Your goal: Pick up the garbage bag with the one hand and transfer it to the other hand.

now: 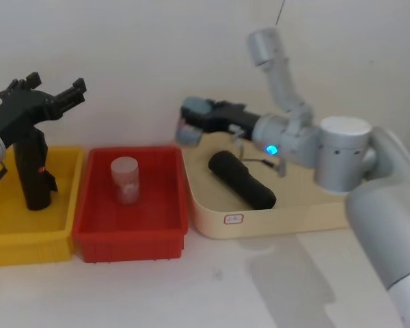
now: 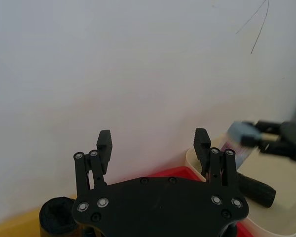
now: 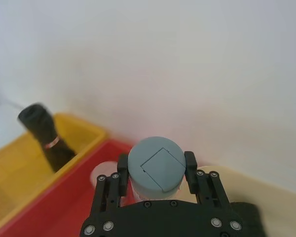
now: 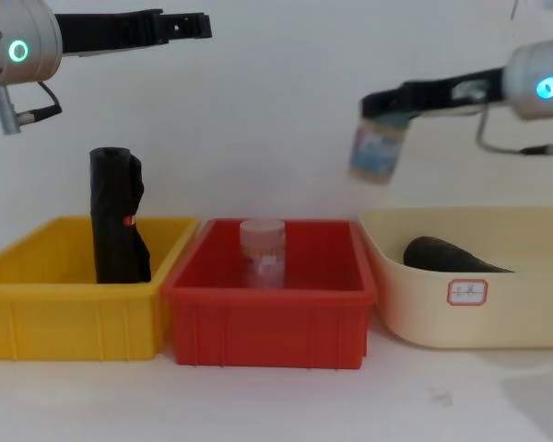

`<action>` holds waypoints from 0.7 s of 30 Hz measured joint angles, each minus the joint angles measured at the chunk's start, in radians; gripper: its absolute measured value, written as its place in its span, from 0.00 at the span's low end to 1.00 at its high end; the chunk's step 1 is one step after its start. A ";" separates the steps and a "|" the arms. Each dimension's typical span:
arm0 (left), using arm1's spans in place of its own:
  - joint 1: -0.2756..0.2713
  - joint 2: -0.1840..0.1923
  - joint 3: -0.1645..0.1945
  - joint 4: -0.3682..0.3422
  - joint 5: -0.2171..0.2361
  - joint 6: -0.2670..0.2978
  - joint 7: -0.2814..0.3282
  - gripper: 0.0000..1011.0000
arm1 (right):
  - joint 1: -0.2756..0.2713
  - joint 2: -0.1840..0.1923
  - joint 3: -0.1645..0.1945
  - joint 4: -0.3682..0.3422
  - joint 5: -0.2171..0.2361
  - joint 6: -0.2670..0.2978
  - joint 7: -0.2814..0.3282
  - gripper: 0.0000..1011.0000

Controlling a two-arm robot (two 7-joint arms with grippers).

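Observation:
The garbage bag point(image 1: 242, 179), a plain matte-black roll, lies slanted in the cream tray point(image 1: 287, 217) at the right; it also appears as the garbage bag point(image 4: 447, 256) low inside the tray. My right gripper point(image 1: 199, 116), on the blue-lit arm, hovers above the tray's left end, shut on a grey-capped bottle point(image 4: 376, 152); the grey cap point(image 3: 156, 168) sits between its fingers. My left gripper point(image 1: 78, 94), on the green-lit arm, is open and empty, held high over the yellow bin point(image 1: 27, 239), far from the bag.
A second black roll with a small red mark point(image 4: 118, 221) stands upright in the yellow bin. A translucent jar point(image 1: 125, 179) stands in the red bin point(image 1: 130, 242) between the yellow bin and the tray. A white wall is close behind.

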 joint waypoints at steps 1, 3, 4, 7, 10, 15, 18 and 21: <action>0.000 0.000 0.000 0.000 0.000 0.000 0.000 0.99 | -0.002 0.005 0.007 -0.007 0.002 0.000 -0.001 0.64; 0.000 0.000 0.000 0.000 0.000 0.000 0.000 0.99 | -0.009 0.018 0.027 -0.023 0.013 0.002 -0.007 0.64; 0.000 0.000 0.000 0.000 0.000 0.000 0.000 0.99 | -0.011 0.022 0.033 -0.029 0.016 0.003 -0.009 0.64; 0.000 0.000 0.000 0.000 0.000 0.000 0.000 0.99 | -0.023 0.039 0.053 -0.045 0.025 0.003 -0.015 0.64; 0.000 0.000 0.000 0.000 0.000 0.000 0.000 0.99 | -0.038 0.054 0.067 -0.054 0.031 -0.005 -0.019 0.71; 0.000 0.000 0.000 0.000 0.000 0.000 0.000 0.99 | -0.069 0.078 0.075 -0.066 0.030 -0.040 -0.023 0.88; 0.000 0.000 0.000 0.000 0.000 0.000 0.000 0.99 | -0.083 0.086 0.075 -0.072 0.024 -0.066 -0.025 0.93; 0.000 0.000 0.000 0.000 0.000 0.000 0.000 0.99 | -0.111 0.098 0.074 -0.086 0.012 -0.116 -0.032 0.99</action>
